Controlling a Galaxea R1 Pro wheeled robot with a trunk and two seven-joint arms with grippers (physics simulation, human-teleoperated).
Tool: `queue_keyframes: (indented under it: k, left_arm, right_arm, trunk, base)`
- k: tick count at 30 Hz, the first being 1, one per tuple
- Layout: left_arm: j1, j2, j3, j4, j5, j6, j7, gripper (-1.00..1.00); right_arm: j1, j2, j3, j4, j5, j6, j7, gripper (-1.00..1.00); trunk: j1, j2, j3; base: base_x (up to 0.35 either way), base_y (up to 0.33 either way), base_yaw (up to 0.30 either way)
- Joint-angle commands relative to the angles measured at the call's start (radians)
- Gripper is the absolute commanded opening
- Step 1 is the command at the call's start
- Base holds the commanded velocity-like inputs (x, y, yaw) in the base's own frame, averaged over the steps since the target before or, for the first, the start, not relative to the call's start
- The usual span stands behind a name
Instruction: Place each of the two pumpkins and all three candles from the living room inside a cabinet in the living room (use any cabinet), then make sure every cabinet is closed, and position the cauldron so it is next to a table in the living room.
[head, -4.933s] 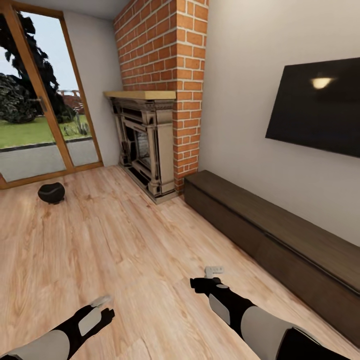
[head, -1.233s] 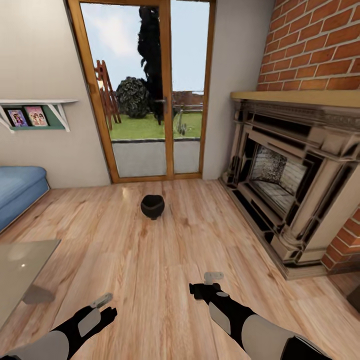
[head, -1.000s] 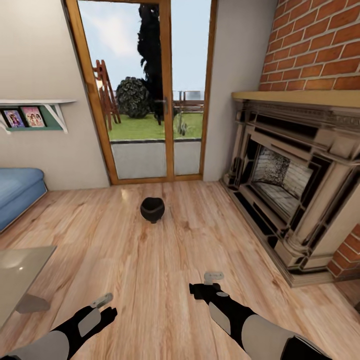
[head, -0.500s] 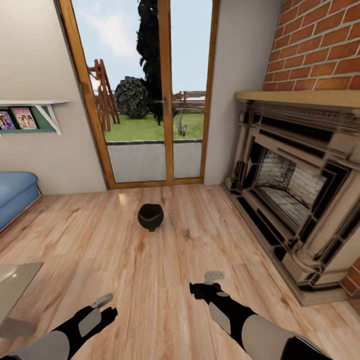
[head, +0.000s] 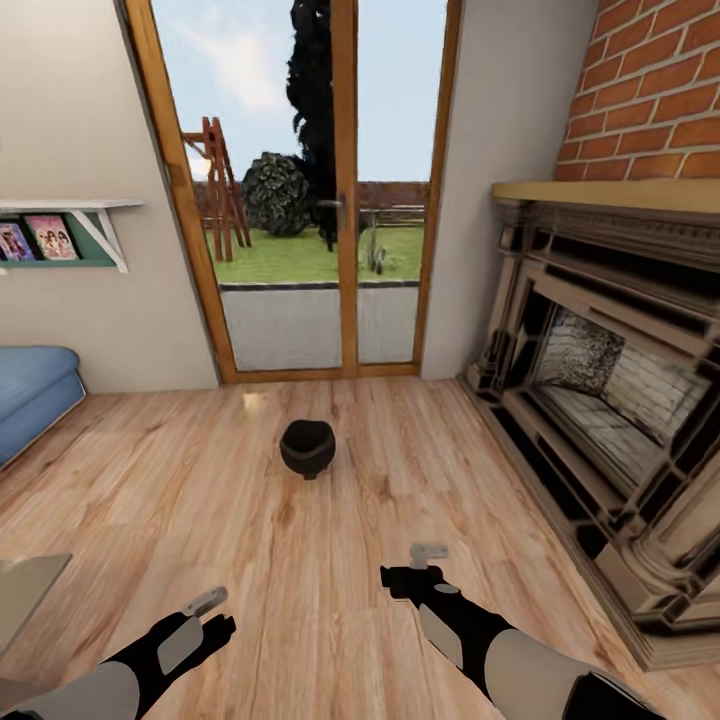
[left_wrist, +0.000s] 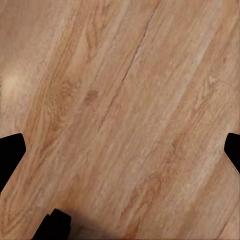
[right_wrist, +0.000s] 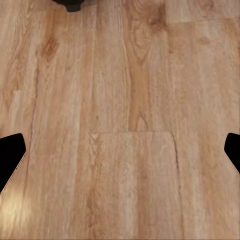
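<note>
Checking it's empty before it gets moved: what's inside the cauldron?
The cauldron stands on the wooden floor before the glass doors. Its wide mouth shows only a dark interior; nothing sticks out, but the bottom is hidden.

The floor (head: 300, 530) is warm light wood planking with clear grain and a soft sheen. On it, the cauldron (head: 307, 448) looks matt black. The far door frame (head: 345, 190) is varnished orange-brown wood around clear glass. At right, the chimney (head: 660, 90) is rough red brick with pale mortar, above a smooth yellow wooden mantel (head: 605, 195). The couch (head: 30, 385) at left is soft blue cloth.
</note>
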Motion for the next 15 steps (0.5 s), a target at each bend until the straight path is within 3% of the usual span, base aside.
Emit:
queue_keyframes:
  k: [1,15]
  left_arm:
    - [0.0,0.001,-0.008,-0.004,0.007,0.004,0.007,1.0]
    - [0.0,0.002,-0.016,-0.004,0.007,0.004,0.007,1.0]
  right_arm:
    - [-0.001,0.0,0.009,0.0,-0.01,-0.003,-0.005,1.0]
    - [-0.001,0.003,0.009,0.003,-0.015,0.005,-0.01,1.0]
  trunk:
    - [0.001,0.0,-0.001]
    - [0.001,0.0,-0.002]
  base:
    - [0.342,0.0,0.175]
    - [0.342,0.0,0.021]
